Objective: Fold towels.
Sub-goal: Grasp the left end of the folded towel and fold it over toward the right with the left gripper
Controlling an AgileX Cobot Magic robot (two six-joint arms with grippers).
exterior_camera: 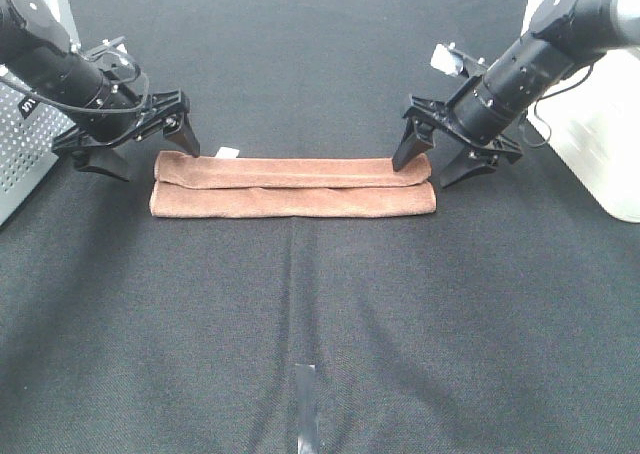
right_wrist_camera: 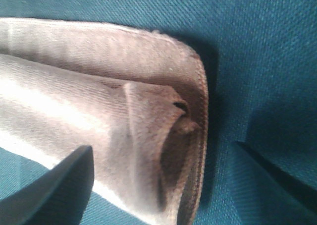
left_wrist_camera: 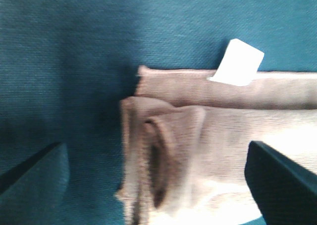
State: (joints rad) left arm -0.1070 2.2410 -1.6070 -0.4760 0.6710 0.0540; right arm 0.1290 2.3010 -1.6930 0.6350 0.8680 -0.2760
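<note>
The rust-brown towel (exterior_camera: 293, 184) lies folded into a long narrow strip across the middle of the black cloth. Its small white tag (exterior_camera: 228, 151) sticks out at the far edge near the left end. My left gripper (exterior_camera: 157, 164) is open and straddles the towel's left end, holding nothing. My right gripper (exterior_camera: 421, 176) is open and straddles the right end, also empty. The left wrist view shows the layered left end of the towel (left_wrist_camera: 223, 131) and the tag (left_wrist_camera: 238, 64) between the open fingers (left_wrist_camera: 282, 185). The right wrist view shows the folded right end (right_wrist_camera: 99, 106) between the fingers (right_wrist_camera: 54, 190).
A black cloth (exterior_camera: 320, 314) covers the table. A white perforated box (exterior_camera: 20, 154) stands at the left edge. A white object (exterior_camera: 600, 134) stands at the right edge. A short strip of tape (exterior_camera: 305, 404) lies near the front middle.
</note>
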